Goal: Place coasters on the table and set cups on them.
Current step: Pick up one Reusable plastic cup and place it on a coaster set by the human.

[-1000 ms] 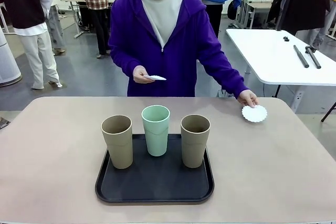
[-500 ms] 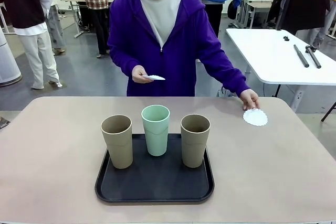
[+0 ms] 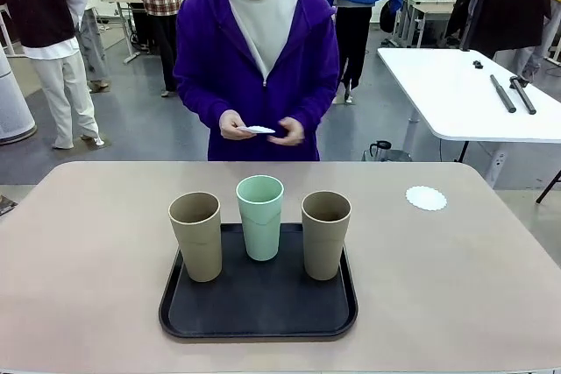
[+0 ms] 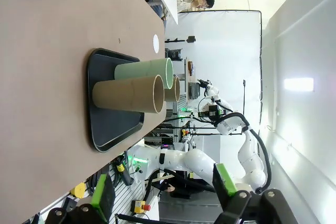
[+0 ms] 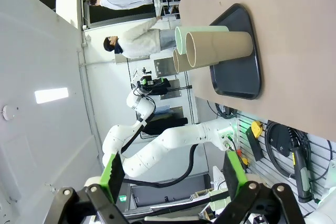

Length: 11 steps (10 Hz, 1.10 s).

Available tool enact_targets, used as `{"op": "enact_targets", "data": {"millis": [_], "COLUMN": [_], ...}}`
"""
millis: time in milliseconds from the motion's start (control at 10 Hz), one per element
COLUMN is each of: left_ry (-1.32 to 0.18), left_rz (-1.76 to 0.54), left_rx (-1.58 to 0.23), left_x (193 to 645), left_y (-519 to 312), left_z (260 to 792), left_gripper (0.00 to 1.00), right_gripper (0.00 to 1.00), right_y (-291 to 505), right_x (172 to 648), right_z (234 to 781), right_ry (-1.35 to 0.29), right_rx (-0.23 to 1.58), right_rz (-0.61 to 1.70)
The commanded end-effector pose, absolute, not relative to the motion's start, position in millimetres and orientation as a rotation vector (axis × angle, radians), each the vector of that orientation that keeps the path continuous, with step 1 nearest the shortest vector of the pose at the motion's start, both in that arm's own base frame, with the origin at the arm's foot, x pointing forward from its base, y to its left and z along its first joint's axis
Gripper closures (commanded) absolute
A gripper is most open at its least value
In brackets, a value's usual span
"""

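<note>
Left pincer [image 4: 164, 190] and right pincer [image 5: 173, 171] both gape, released. Two tan cups [image 3: 196, 236] and a mint cup [image 3: 260, 216] stand on the black tray [image 3: 259, 317]. One coaster [image 3: 426, 198] lies on the bench [image 3: 88, 260], beyond the tray's far right corner.

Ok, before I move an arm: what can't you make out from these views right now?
- Front view: the coasters in the person's hand; fingers and the other, blurred hand cover them, so no count.
- Left wrist view: the far tan cup, mostly behind the mint cup and near tan cup.
- Left wrist view: the coaster already laid, too small to show its edge.
</note>
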State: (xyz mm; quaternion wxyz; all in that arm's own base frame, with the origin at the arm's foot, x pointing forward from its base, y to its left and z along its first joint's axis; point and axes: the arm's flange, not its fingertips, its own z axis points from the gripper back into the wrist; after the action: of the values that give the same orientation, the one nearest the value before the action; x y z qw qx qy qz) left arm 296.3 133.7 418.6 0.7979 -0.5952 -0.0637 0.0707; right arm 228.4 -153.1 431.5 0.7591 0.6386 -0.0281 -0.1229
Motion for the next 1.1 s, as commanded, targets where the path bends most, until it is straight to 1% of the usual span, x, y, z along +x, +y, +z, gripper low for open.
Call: {"op": "enact_targets", "data": {"millis": [0, 400, 500, 600, 700, 900, 1000], "left_ry": [-0.144, -0.144, -0.144, -0.144, -0.144, -0.144, -0.144], "left_rz": [0.152, 0.152, 0.152, 0.152, 0.152, 0.152, 0.152], "left_rx": [-1.282, -1.282, -1.282, -1.282, -1.282, -1.282, -1.282], "left_x": [295.5, 295.5, 295.5, 295.5, 295.5, 295.5, 295.5], "left_y": [135.1, 135.1, 135.1, 135.1, 135.1, 135.1, 135.1], "left_z": [419.3, 419.3, 419.3, 419.3, 419.3, 419.3, 419.3], "left_gripper": [0.0, 0.0, 0.0, 0.0, 0.0, 0.0, 0.0], "right_gripper": [0.0, 0.0, 0.0, 0.0, 0.0, 0.0, 0.0], "right_y": [-152.9, -153.1, -154.3, -147.1, -133.7, -109.9, -87.5], "right_x": [228.4, 228.4, 234.8, 249.1, 268.1, 309.6, 325.1], "right_z": [431.7, 431.5, 452.1, 474.5, 498.8, 543.0, 557.6], "right_ry": [-0.061, -0.061, -0.148, -0.234, -0.207, -0.244, -0.17], "right_rx": [1.394, 1.391, 1.324, 1.125, 0.924, 0.605, 0.499], "right_rz": [-0.266, -0.268, -0.164, -0.04, 0.065, 0.245, 0.414]}}
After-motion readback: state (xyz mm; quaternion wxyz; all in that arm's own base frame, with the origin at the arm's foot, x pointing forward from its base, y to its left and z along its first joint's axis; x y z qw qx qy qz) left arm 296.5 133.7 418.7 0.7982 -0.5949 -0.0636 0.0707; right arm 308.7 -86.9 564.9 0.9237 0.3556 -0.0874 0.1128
